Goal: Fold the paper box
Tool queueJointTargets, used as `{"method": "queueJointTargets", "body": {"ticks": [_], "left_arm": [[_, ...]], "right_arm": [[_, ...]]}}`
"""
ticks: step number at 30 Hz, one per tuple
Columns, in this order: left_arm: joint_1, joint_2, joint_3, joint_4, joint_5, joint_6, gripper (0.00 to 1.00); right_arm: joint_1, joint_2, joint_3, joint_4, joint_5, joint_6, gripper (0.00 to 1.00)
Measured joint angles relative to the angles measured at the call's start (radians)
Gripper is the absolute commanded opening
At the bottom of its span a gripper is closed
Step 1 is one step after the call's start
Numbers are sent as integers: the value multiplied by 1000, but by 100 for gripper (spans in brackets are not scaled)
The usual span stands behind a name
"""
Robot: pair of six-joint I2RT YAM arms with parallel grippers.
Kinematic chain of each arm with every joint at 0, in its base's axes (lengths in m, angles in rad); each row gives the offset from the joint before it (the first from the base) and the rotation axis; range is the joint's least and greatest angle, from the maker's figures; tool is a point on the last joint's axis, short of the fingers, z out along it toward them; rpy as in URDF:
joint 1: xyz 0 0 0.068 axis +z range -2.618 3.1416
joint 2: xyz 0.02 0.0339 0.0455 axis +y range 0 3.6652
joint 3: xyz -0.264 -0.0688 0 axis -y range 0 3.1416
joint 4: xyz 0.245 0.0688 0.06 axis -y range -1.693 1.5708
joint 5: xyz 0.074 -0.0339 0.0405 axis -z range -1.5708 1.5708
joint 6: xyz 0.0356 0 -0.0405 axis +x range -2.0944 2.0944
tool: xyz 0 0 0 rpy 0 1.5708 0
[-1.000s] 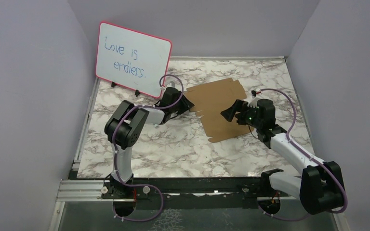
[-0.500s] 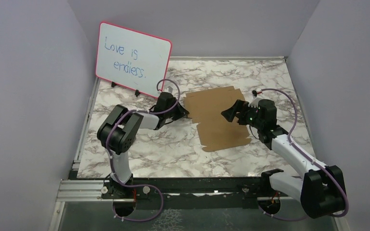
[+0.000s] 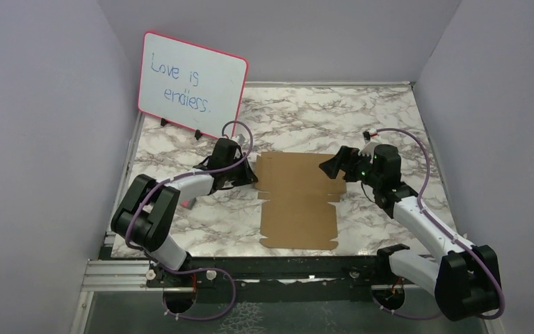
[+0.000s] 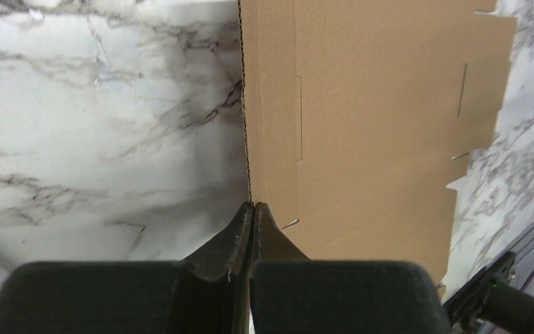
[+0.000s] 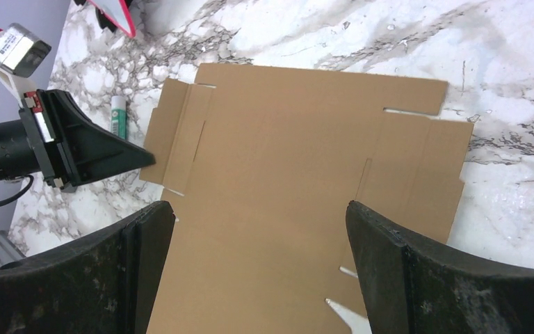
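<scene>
No fold made yet: the flat brown die-cut cardboard sheet (image 3: pixel 297 209) lies unfolded (all flaps down). The left tool (image 4: pixel 252 207) is closed, apparently pinching its left edge; the right tool (image 5: pixel 257 216) gapes above it.

You will find the flat die-cut brown cardboard sheet (image 3: pixel 297 202) a plain, unprinted brown all over. The marble-patterned tabletop (image 3: pixel 389 111) is white with grey veining. The rectangular pink-framed whiteboard (image 3: pixel 191 85) has a white face and blue handwriting. The smooth enclosure walls (image 3: pixel 42 139) are pale lilac. The left arm (image 3: pixel 181 186) and right arm (image 3: pixel 424 223) have white shells and black joints, and the thin cables (image 3: pixel 417 149) are purple. The left gripper (image 4: pixel 252 205) and right gripper (image 3: pixel 332 163) are matt black. A small light (image 3: pixel 360 167) on the right wrist shows green. The small marker-like tube (image 5: pixel 118 115) is green and white.
</scene>
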Motion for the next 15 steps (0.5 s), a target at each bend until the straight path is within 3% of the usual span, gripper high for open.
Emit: {"method": "queueJointTargets", "body": {"ticks": [2,6,15], "left_arm": [[0,-8,0,-48,2,30,0],[0,-25,0,-124,-4,72,12],[3,-98,28,-244,-104,113,48]], "right_arm": [[0,7,0,1,-11,-2,100],[0,46,0,1,-35,-10,100],[0,127,10,1,-78,-33,99]]}}
